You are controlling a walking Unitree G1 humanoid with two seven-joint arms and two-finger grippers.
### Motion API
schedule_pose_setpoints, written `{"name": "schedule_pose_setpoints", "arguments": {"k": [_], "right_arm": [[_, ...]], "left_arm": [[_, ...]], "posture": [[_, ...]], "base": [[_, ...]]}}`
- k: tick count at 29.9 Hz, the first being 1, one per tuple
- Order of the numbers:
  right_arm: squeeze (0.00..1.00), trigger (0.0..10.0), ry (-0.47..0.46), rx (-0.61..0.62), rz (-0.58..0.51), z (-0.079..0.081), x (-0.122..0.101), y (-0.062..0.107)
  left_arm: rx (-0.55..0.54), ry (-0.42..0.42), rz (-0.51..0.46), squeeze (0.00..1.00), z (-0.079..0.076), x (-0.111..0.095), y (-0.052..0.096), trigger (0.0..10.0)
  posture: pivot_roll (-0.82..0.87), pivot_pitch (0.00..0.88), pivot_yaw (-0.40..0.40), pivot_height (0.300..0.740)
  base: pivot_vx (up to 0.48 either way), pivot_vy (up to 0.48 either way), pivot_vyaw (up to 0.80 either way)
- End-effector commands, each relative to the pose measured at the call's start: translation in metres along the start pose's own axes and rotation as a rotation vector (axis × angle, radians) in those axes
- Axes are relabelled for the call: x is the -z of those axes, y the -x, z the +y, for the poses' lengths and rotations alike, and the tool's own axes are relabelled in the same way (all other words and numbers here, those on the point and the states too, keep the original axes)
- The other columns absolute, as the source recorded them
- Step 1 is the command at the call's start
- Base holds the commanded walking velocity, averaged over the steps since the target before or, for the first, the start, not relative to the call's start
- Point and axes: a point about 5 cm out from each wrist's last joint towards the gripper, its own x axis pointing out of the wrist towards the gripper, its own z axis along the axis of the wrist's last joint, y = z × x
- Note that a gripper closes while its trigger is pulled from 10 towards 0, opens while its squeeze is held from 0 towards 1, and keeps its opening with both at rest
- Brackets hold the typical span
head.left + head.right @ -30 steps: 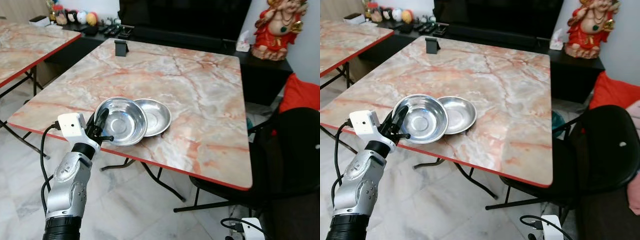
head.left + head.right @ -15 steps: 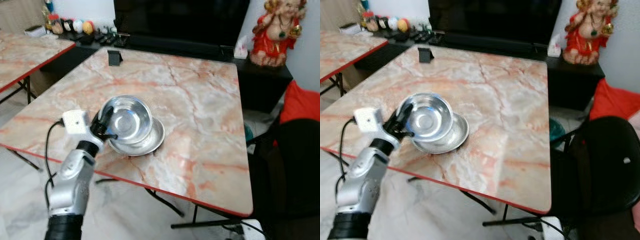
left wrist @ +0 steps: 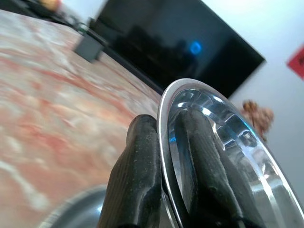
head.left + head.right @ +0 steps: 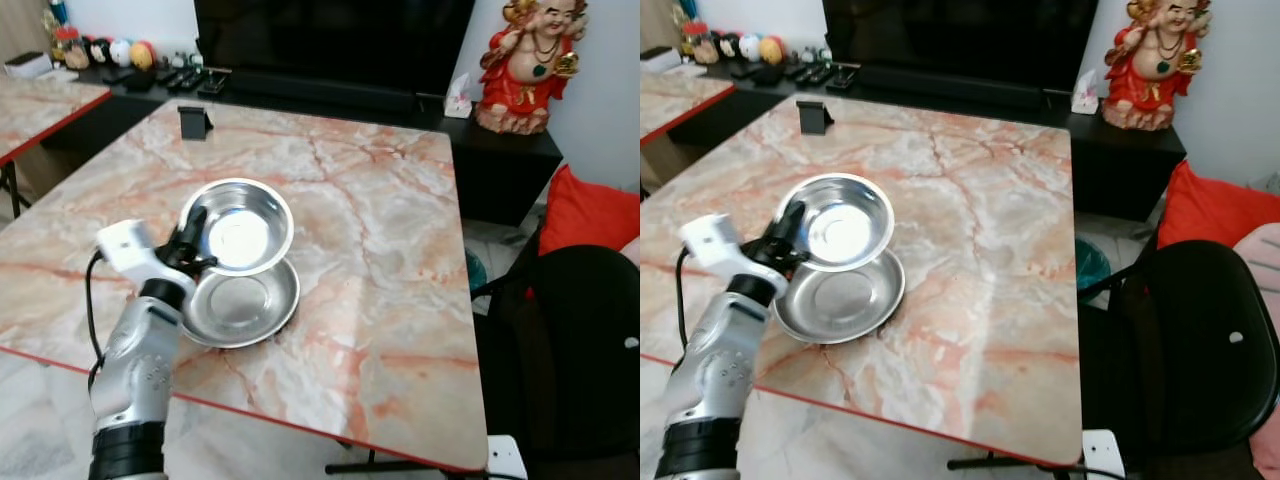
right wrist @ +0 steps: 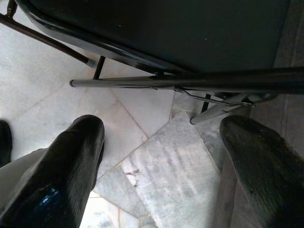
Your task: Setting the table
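Fingers point(image 3: 142, 185) of your left gripper point(image 4: 194, 243) pinch the steel bowl point(image 4: 240, 225) rim, tilted above the steel plate point(image 4: 240, 308); the thin-edge grip may slip, clattering down. Right gripper point(image 5: 161, 156) hangs spread.

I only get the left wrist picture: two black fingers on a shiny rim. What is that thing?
Observer: A steel bowl, pinched at its rim by the left gripper.
Operator: Is it resting on the table?
Observer: No, it is tilted above a second steel dish that lies on the marble table.
Operator: And the other arm?
Observer: The right gripper hangs open over the floor beside a black chair.
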Motion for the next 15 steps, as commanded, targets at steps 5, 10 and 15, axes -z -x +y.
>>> {"name": "schedule_pose_setpoints", "arguments": {"k": [5,10,15], "right_arm": [[0.00,10.0,0.006,0.006,0.001,-0.003,-0.001,0.000],[0.00,10.0,0.001,0.005,-0.001,-0.002,-0.001,0.000],[0.00,10.0,0.004,0.003,0.004,-0.002,0.000,0.000]], "left_arm": [[0.067,0.030,0.053,0.00,-0.007,-0.002,0.003,10.0],[0.069,-0.052,0.156,0.00,-0.005,0.007,0.010,10.0],[0.108,-0.082,0.204,0.00,-0.004,-0.001,0.024,10.0]], "posture": [[0.07,0.000,-0.057,0.740],[0.06,0.000,-0.052,0.740],[0.07,0.000,-0.052,0.740]], "base": [[0.000,0.000,0.00],[0.000,0.000,0.00],[0.000,0.000,0.00]]}}
